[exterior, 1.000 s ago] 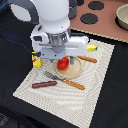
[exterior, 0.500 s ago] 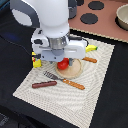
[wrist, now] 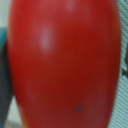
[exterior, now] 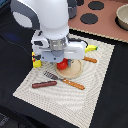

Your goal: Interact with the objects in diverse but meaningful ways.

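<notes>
Mostly hidden: tomato (exterior: 62, 64) under gripper (exterior: 61, 60), filling wrist view (wrist: 65, 65); fingers partly seen, not yet gripped.

White arm bent low — end effector (exterior: 62, 60) pointing down, its fingers partly hidden.

The mat's (exterior: 95, 90) near corner (toward the exterior view's right) lies bare — open room. Fork (exterior: 51, 76) and sausage (exterior: 44, 84) crowd the plate's (exterior: 75, 70) front — the tomato (exterior: 62, 64) sits there.
</notes>
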